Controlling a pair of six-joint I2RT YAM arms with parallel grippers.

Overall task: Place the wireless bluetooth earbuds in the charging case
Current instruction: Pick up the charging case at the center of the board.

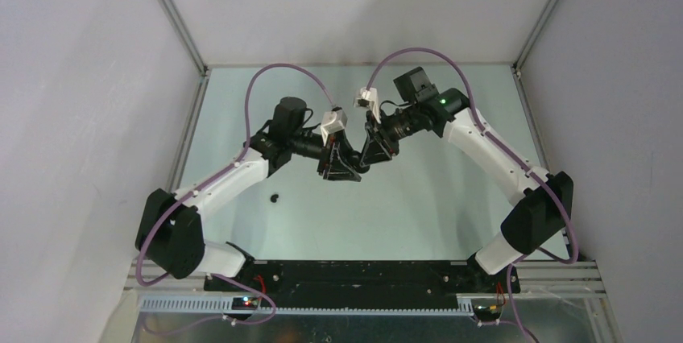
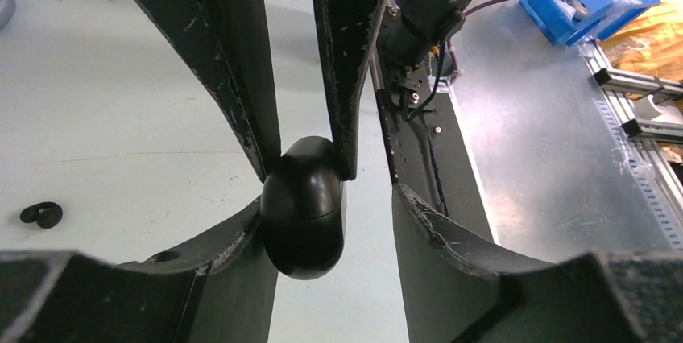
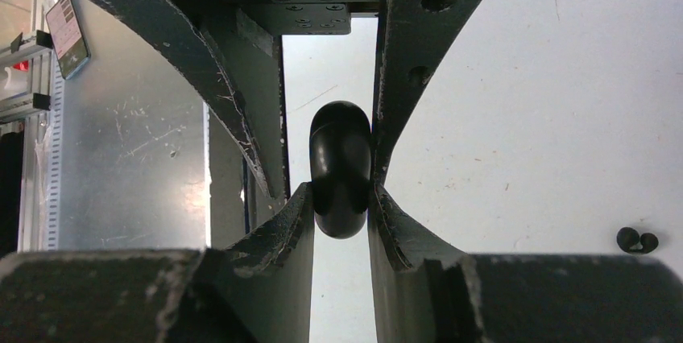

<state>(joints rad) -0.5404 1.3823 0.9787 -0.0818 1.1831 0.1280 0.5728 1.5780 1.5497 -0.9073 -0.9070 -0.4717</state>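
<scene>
Charging case (image 3: 340, 158): smooth black egg-shaped shell with a thin seam around its middle, lid looks closed. It is held off the table (image 1: 419, 206) at mid-table, between the two tools. Its long axis runs in line with the fingers in both wrist views. One rounded end points toward the left wrist camera, the other toward the right wrist camera.

Right gripper (image 3: 340, 190) is clamped on the case, with both scuffed black fingers pressing its sides. Left gripper (image 2: 330, 202) is parted: one finger touches the case and the other stands apart with a clear gap, so it has no grip.

Black earbuds (image 1: 275, 196): tiny, glossy, curled shapes lying on the pale table to the left of the grippers and nearer. They look like two touching, but are too small to be sure.
</scene>
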